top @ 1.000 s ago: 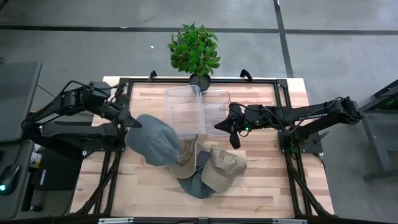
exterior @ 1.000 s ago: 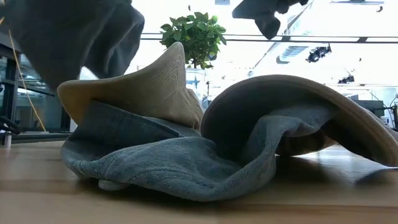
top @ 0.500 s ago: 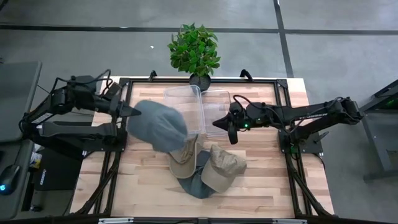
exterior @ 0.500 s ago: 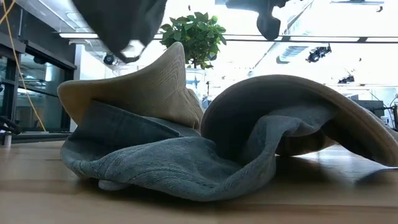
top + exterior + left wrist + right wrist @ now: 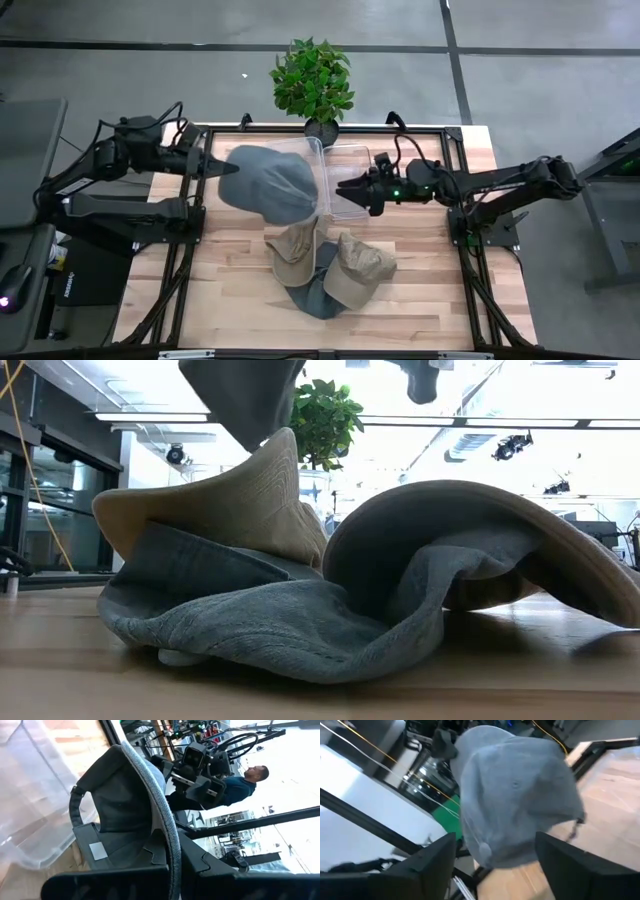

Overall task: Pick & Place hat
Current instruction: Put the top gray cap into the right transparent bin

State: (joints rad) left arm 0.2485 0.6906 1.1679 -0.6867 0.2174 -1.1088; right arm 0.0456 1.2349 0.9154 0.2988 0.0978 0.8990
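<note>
My left gripper is shut on a grey-blue cap, which hangs in the air over the left side of a clear plastic bin. The low view shows the cap high above the pile. My right gripper stands open over the bin's right part, facing the cap, apart from it. Nearer the front edge lies a pile of hats: a tan cap, a khaki cap and a denim hat under both, flat on the wood. My left gripper pinches the cap's rim edge between its two fingers. They come level from the table's left side. The cap is lifted clear and stretches away from the fingers toward the right, its hollow inside and back strap showing in the left wrist view.
A potted plant stands at the far edge behind the bin. A second clear container lies against the first. Black frame rails run along both sides. A person shows in the room beyond the table.
My left gripper has risen and swung toward the far edge and the right, carrying the cap from beside the pile up over the clear bin. My right gripper has drawn toward the far edge and the cap, turned level, and opened.
</note>
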